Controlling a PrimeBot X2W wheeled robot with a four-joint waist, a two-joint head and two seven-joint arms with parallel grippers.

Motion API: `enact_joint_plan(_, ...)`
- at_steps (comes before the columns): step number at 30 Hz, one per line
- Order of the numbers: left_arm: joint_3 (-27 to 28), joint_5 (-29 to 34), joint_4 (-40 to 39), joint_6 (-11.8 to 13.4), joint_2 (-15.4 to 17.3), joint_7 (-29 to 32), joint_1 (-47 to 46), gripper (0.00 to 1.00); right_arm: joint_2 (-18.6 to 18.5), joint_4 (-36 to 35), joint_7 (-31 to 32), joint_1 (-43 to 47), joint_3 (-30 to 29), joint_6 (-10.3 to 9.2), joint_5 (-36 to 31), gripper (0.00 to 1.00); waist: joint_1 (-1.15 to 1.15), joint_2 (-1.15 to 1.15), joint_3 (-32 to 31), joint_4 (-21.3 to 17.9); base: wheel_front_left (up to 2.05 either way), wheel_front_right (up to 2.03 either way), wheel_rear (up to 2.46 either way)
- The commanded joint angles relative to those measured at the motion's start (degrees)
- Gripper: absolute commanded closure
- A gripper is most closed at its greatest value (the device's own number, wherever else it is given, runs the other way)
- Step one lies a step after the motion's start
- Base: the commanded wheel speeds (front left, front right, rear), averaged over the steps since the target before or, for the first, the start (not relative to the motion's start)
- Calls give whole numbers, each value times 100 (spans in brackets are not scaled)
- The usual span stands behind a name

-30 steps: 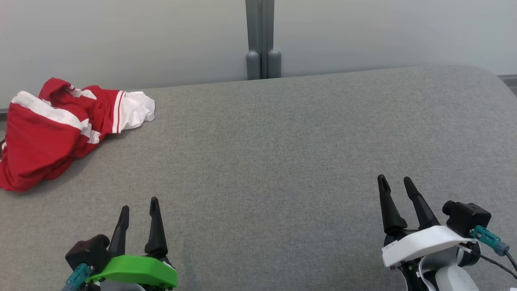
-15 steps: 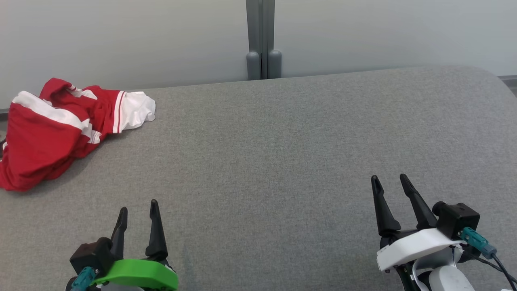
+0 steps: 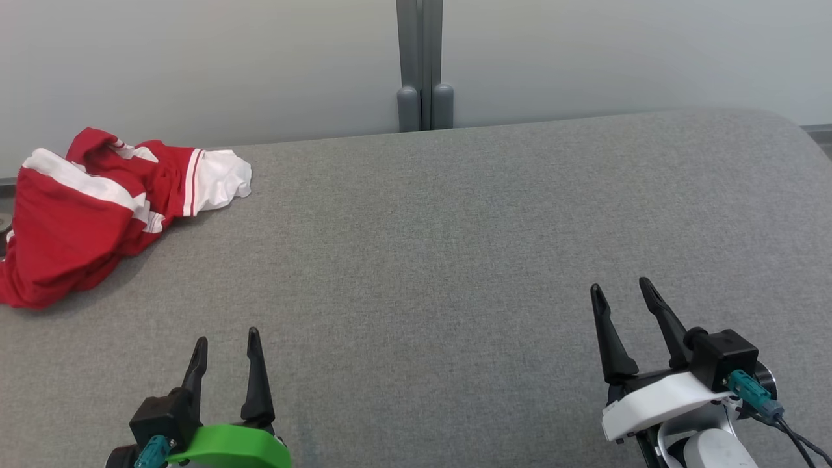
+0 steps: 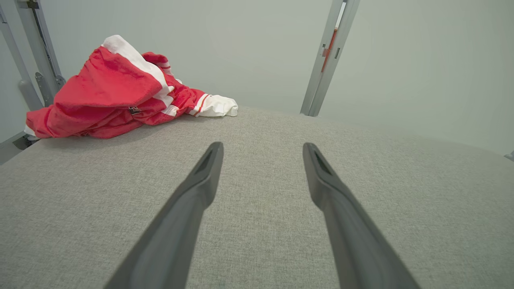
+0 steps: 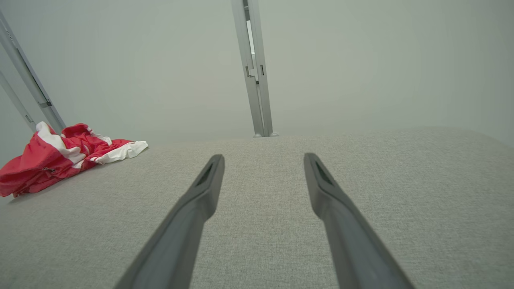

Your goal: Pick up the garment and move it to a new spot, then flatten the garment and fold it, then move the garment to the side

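- Take the post (image 3: pixel 421 65) as your reference. It stands upright against the pale wall (image 3: pixel 195 65), at the far edge of the grey table (image 3: pixel 422 260).
- Find the garment (image 3: pixel 84 214) far to the left of the post, at the table's far left corner. It is red with white bands and lies crumpled in a heap. Its one white end points toward the post. The red cloth reaches the table's left edge.
- Check the left gripper (image 3: pixel 227 335). It sits left of the post, on the near side of the table, well apart from the garment. Its two dark fingers (image 4: pixel 192 200) are spread wide and hold nothing. In the left wrist view you see bare table between them, with the garment ahead and to the left.
- Check the right gripper (image 3: pixel 619 284). It sits right of the post, on the near side of the table, farther from the garment than the left gripper. Its fingers are also spread wide and hold nothing. In the right wrist view the post rises ahead, in line with the gap between the fingers, and the garment lies far to the left.
- You cannot tell from these views whether either gripper touches the table.
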Motion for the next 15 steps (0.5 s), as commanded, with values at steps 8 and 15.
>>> enact_joint_plan(8,-39,288,118,73,44,-121,89,0,-32,16,-127,53,7,2,-389,0,0,0,-25,5,0,0,0)
enact_joint_plan(15,-77,408,210,107,46,-215,92,0,-33,63,-213,53,5,1,-652,0,0,0,-34,11,0,0,0)
